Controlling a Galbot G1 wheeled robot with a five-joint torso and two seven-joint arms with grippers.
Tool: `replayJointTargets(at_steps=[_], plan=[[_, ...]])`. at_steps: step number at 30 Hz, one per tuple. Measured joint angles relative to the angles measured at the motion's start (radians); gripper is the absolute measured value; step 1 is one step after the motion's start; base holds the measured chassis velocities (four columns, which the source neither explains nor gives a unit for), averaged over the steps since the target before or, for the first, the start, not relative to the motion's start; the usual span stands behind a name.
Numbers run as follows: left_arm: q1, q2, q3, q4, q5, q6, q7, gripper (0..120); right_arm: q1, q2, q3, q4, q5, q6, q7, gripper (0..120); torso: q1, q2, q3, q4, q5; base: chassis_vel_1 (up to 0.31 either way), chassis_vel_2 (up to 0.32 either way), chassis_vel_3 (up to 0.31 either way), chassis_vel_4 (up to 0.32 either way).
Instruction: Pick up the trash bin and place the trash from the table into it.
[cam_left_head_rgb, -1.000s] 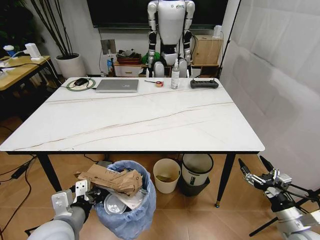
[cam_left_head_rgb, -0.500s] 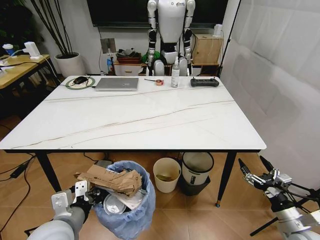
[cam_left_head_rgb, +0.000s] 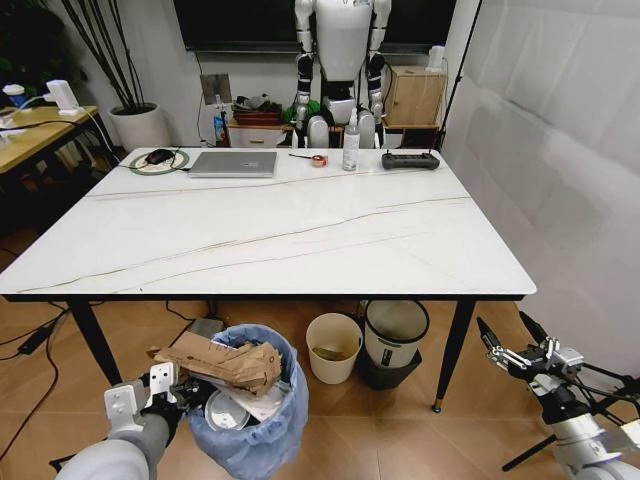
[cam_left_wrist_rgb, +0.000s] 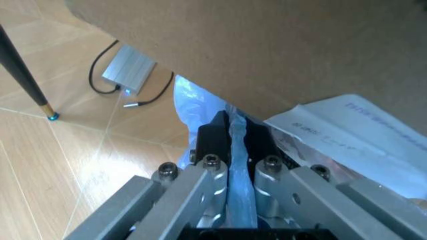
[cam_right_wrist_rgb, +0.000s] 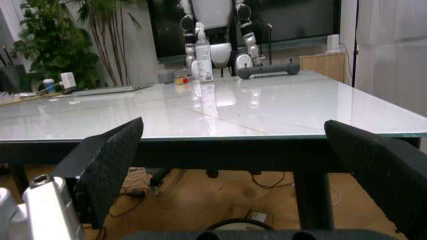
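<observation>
The trash bin (cam_left_head_rgb: 255, 425), lined with a crinkly light-blue bag, hangs low in front of the table (cam_left_head_rgb: 300, 235), near its left front leg. A brown paper bag (cam_left_head_rgb: 222, 362), white paper and a white lid (cam_left_head_rgb: 228, 410) lie in its mouth. My left gripper (cam_left_head_rgb: 188, 392) is shut on the bin's bag-covered rim. In the left wrist view the left gripper (cam_left_wrist_rgb: 233, 132) pinches the blue bag (cam_left_wrist_rgb: 235, 150) under the brown paper bag (cam_left_wrist_rgb: 267, 50). My right gripper (cam_left_head_rgb: 508, 342) stands open and empty, low at the right, beside the table's right front leg (cam_left_head_rgb: 452, 350).
A cream bucket (cam_left_head_rgb: 333, 348) and a white-and-grey bin (cam_left_head_rgb: 394, 342) stand under the table. On its far edge lie a laptop (cam_left_head_rgb: 234, 164), a controller (cam_left_head_rgb: 410, 160) and a bottle (cam_left_head_rgb: 350, 148). A white wall (cam_left_head_rgb: 560, 150) closes the right side.
The whole head view has shifted a little, with the table's front edge sitting higher in the picture: the camera moved. Both grippers and the bin keep their places.
</observation>
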Motion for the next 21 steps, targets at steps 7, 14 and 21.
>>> replayJointTargets(at_steps=[7,14,21], plan=[[0.000,0.000,0.000,0.011,0.006,0.000,0.002,0,0.000,0.000,0.000,0.000,0.000,0.000,0.000,100,-0.010,-0.022,-0.012,0.0000,0.0000,0.000,0.000,0.000,0.000],[0.004,0.000,0.000,0.012,0.010,0.002,0.002,0,0.000,0.000,0.000,0.000,0.000,0.000,0.000,100,-0.019,-0.044,-0.025,0.0000,0.0000,0.000,0.000,0.000,0.000],[0.007,0.000,-0.002,0.016,0.018,0.002,0.002,0,0.000,0.000,0.000,0.000,0.000,0.000,0.000,100,-0.028,-0.064,-0.037,0.0000,0.0000,0.000,0.000,0.000,0.000]])
